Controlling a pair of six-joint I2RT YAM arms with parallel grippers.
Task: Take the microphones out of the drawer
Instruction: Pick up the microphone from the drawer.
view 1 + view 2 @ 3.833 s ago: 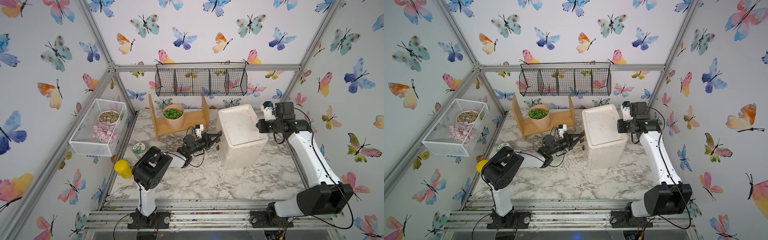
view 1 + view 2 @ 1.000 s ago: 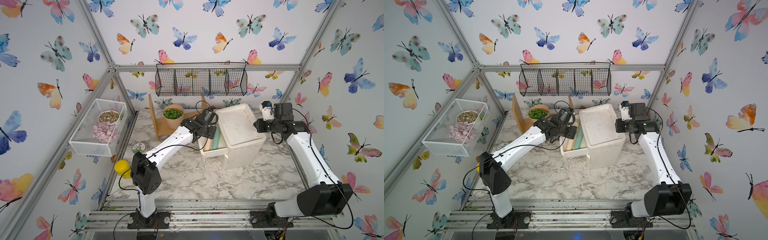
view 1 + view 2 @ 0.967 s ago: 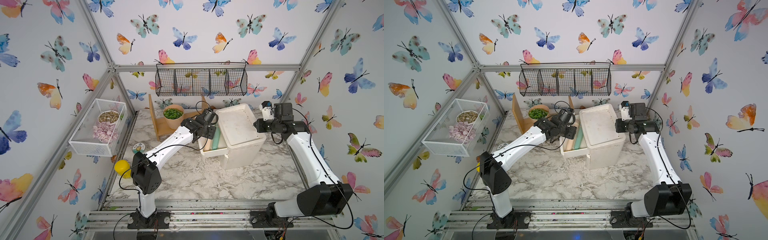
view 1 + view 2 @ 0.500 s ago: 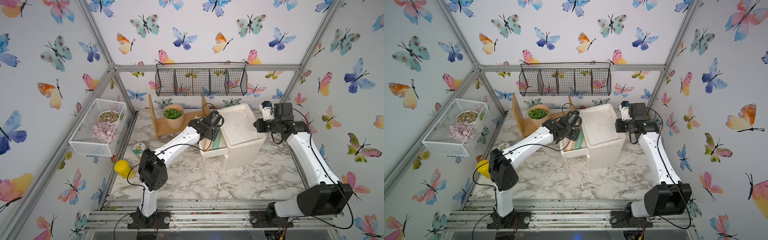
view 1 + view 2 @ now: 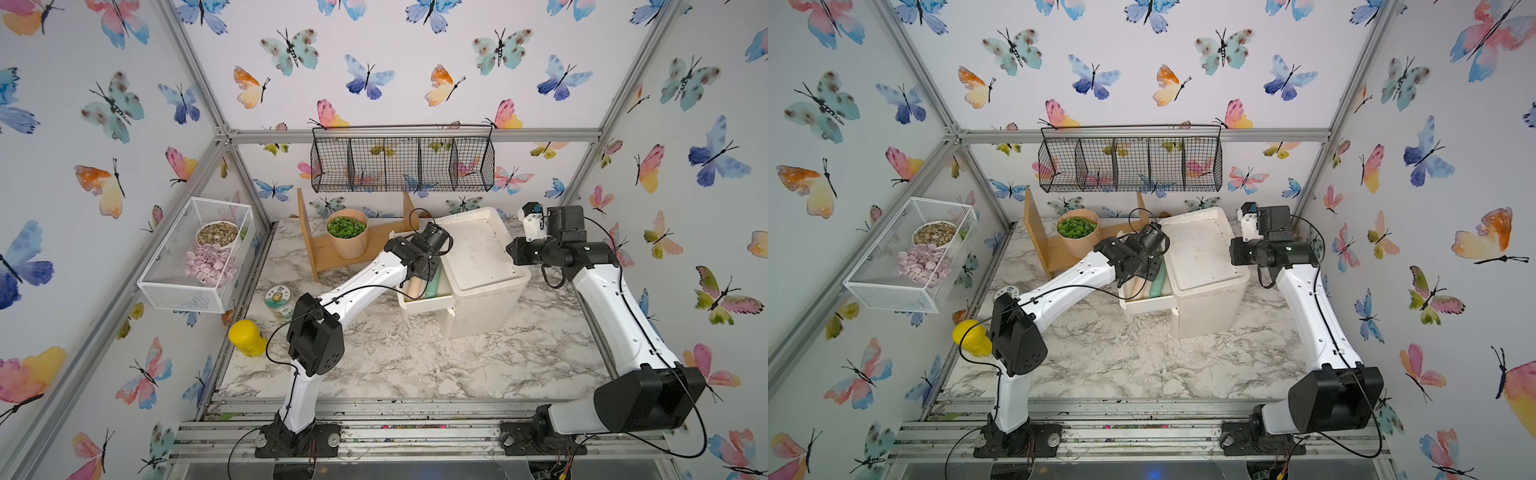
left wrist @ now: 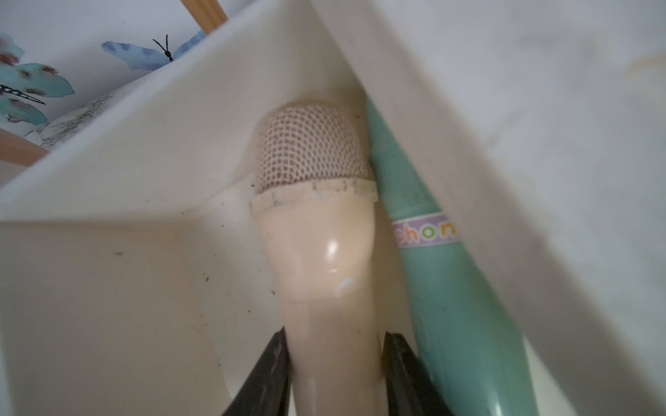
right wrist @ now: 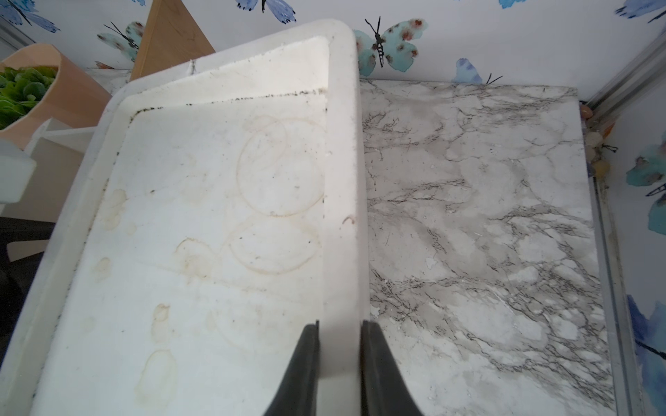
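Observation:
The beige microphone (image 6: 317, 252) with a mesh head lies in the open white drawer (image 5: 424, 307), along its left side. My left gripper (image 6: 335, 331) reaches down into the drawer and is shut on the microphone's handle, one finger pressed on each side. In both top views the microphone's handle end (image 5: 413, 286) (image 5: 1136, 286) shows below the left gripper (image 5: 420, 272). A teal microphone (image 6: 450, 306) lies right beside it. My right gripper (image 7: 339, 324) is shut on the raised rim of the white drawer unit (image 7: 216, 216) at its right edge.
A wooden shelf holding a cup of greens (image 5: 347, 239) stands behind the drawer. A small tin (image 5: 279, 301) and a yellow bottle (image 5: 246, 337) sit at the table's left edge. A black wire basket (image 5: 401, 164) hangs on the back wall, a white mesh basket (image 5: 195, 253) on the left wall.
The left gripper moved right over the open drawer, dipped into it and closed on the beige microphone's handle. The right arm has not moved.

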